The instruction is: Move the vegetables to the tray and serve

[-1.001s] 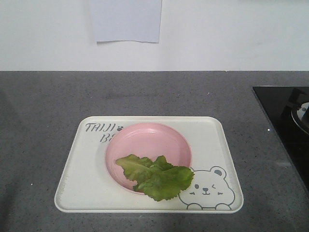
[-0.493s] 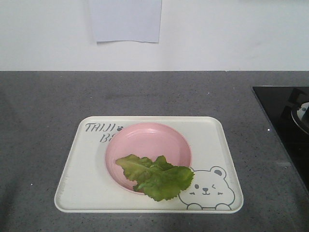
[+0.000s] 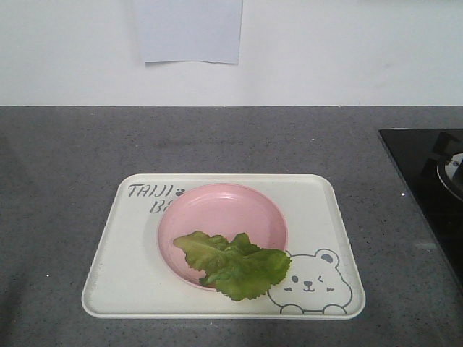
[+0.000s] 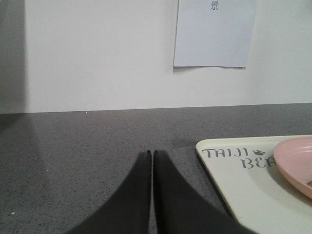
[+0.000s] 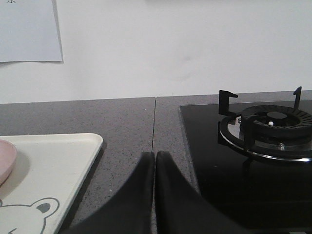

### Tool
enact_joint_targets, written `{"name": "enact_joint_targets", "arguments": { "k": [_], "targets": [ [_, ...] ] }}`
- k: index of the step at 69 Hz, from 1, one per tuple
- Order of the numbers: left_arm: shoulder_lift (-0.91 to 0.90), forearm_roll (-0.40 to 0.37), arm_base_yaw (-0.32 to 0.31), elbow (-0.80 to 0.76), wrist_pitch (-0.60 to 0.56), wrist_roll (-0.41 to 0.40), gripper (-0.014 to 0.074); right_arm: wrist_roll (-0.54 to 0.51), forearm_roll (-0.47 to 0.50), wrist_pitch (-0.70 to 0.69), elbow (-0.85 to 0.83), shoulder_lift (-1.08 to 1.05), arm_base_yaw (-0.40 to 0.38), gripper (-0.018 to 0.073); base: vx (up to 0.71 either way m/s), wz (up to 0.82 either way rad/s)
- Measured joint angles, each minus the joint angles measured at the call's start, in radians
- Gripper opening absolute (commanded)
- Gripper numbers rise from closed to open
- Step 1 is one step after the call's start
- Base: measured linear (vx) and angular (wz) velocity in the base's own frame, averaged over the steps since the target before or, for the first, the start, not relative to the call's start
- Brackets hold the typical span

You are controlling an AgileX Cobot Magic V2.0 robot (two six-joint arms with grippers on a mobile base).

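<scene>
Lettuce leaves (image 3: 233,264) lie on a pink plate (image 3: 217,210) at the centre of the cream bear-print tray (image 3: 130,278), spilling over the plate's rim toward five o'clock; the transfer looks done, with serving left. The left gripper (image 4: 151,155) off the tray's near left and the right gripper (image 5: 155,156) off its near right hover clenched, empty, above the grey countertop (image 3: 65,144).
</scene>
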Motion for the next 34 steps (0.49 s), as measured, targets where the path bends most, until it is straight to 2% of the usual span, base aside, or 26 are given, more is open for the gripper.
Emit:
{"name": "enact_joint_targets", "arguments": {
  "k": [34],
  "targets": [
    [0.000, 0.000, 0.000, 0.000, 0.000, 0.000, -0.0006, -0.063, 0.001, -0.004, 0.000, 0.000, 0.000, -0.0004, 0.00, 0.00]
  ]
}}
